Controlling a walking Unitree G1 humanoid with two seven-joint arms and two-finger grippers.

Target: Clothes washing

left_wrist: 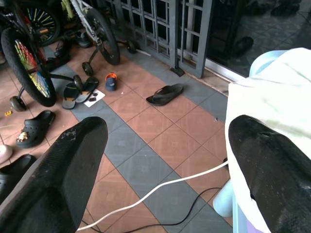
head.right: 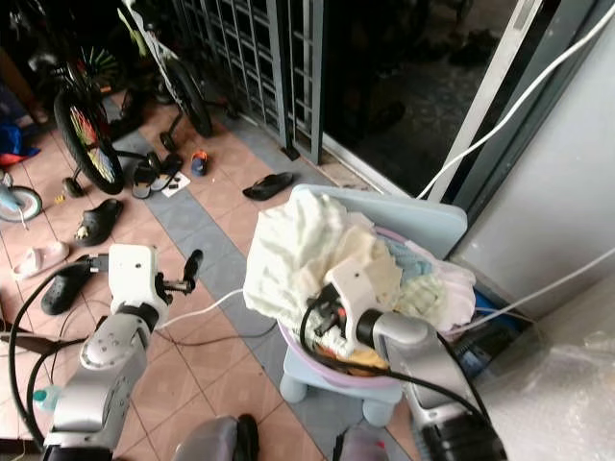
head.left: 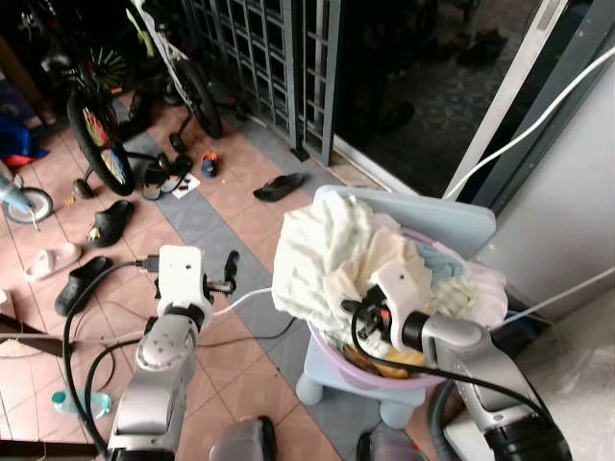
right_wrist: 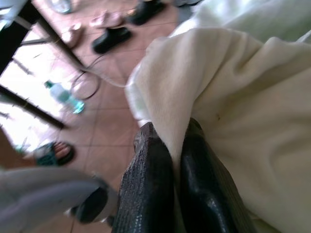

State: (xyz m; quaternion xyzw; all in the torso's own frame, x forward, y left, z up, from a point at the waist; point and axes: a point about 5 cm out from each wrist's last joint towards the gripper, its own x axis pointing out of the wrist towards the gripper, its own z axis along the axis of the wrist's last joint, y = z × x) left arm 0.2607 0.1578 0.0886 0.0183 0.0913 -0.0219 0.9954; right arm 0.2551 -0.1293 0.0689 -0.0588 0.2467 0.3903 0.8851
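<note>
1. Upper left of the frame: a bicycle point(head.left: 96, 115) with a multicoloured spoked wheel stands on the tiled floor point(head.left: 216, 216), sandals and clogs scattered around it. No writing is legible anywhere.
2. Lower left: the left gripper point(head.left: 227, 272) is raised over the tiles beside the pile, its fingers point(left_wrist: 63, 170) spread wide, holding nothing.
3. Centre: a white cable point(head.left: 245, 300) trails across the floor.
4. Centre right: a purple basin point(head.left: 336, 363) on a pale blue stool point(head.left: 437, 223) is heaped with laundry, a cream towel point(head.left: 322, 254) on top.
5. Lower right: the right gripper point(right_wrist: 172, 160) is closed, pinching a fold of that towel.
</note>
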